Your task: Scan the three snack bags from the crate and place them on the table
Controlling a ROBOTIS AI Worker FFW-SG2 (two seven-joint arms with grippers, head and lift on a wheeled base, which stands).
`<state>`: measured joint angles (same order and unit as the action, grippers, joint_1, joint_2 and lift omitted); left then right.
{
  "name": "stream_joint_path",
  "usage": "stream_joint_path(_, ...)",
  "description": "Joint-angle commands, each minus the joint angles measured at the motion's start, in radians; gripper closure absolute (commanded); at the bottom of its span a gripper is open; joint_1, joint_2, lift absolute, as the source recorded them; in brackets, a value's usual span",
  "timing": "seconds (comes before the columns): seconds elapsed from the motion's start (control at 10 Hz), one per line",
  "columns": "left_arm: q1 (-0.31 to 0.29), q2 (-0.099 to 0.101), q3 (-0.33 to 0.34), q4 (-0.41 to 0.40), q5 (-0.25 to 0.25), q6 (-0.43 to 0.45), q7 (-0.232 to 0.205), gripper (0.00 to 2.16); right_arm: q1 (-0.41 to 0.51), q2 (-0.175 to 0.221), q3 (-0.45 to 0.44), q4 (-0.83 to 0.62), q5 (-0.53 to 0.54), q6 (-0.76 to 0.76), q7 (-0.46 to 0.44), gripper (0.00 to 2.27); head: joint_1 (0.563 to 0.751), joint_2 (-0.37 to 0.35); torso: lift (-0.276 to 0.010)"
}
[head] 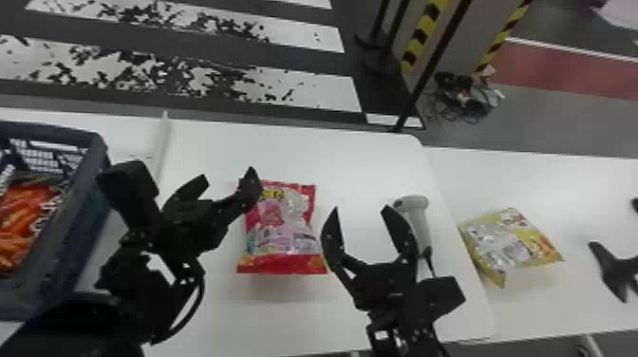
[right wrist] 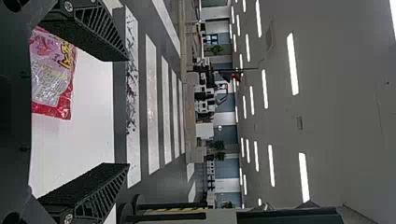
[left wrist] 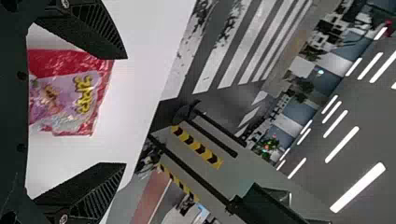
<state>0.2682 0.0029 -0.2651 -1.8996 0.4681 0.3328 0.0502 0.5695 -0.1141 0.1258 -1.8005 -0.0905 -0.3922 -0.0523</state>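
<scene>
Crate [head: 91, 190] cut off by the head view's left edge, scanner [head: 418, 216] partly behind the right tool [head: 360, 209]

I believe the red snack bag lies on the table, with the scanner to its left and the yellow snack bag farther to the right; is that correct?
Not quite: the head view shows the scanner to the right of the red snack bag, on the side toward the yellow snack bag.

Red bag [head: 281, 232], yellow bag [head: 510, 242]; white-striped grey floor [head: 323, 90].
</scene>
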Motion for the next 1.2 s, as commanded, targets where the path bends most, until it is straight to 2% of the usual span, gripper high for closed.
stream_joint_path(0.0, 0.043, 0.014, 0.001, -0.042, -0.146, -0.094, 0.017, 0.08, -0.003, -0.001, 0.001, -0.002, 0.000, 0.005, 0.000, 0.08, 0.695, -0.205, -0.062)
stream_joint_path(0.2, 0.083, 0.055, 0.035, -0.091, -0.232, -0.125, 0.010, 0.08, -0.008, -0.003, 0.006, -0.010, 0.000, 0.020, 0.000, 0.15, 0.695, -0.150, -0.062)
stream_joint_path(0.3, 0.108, 0.074, 0.064, -0.116, -0.263, -0.134, -0.001, 0.08, -0.010, -0.006, 0.006, -0.016, 0.000, 0.042, 0.005, 0.28, 0.695, -0.136, -0.062)
stream_joint_path(0.4, 0.131, 0.089, 0.095, -0.136, -0.299, -0.140, -0.030, 0.08, -0.013, -0.007, 0.005, -0.017, 0.000, 0.048, 0.017, 0.43, 0.695, -0.111, -0.062)
stream_joint_path(0.5, 0.149, 0.097, 0.136, -0.145, -0.332, -0.143, -0.062, 0.08, -0.016, -0.009, 0.006, -0.017, 0.003, 0.048, 0.025, 0.64, 0.695, -0.085, -0.062)
stream_joint_path(0.6, 0.166, 0.100, 0.178, -0.151, -0.333, -0.143, -0.102, 0.08, -0.019, -0.010, 0.006, -0.017, 0.005, 0.054, 0.045, 1.03, 0.695, -0.058, -0.062)
stream_joint_path(0.7, 0.181, 0.108, 0.218, -0.153, -0.333, -0.143, -0.145, 0.08, -0.026, -0.010, 0.009, -0.022, 0.011, 0.088, 0.045, 1.56, 0.695, -0.030, -0.062)
stream_joint_path(0.9, 0.213, 0.112, 0.270, -0.151, -0.348, -0.146, -0.176, 0.08, -0.046, -0.010, 0.018, -0.026, 0.025, 0.180, 0.063, 2.12, 0.695, 0.011, -0.062)
stream_joint_path(1.1, 0.235, 0.112, 0.294, -0.148, -0.351, -0.152, -0.190, 0.08, -0.085, -0.009, 0.032, -0.028, 0.028, 0.309, 0.120, 2.19, 0.695, 0.068, -0.062)
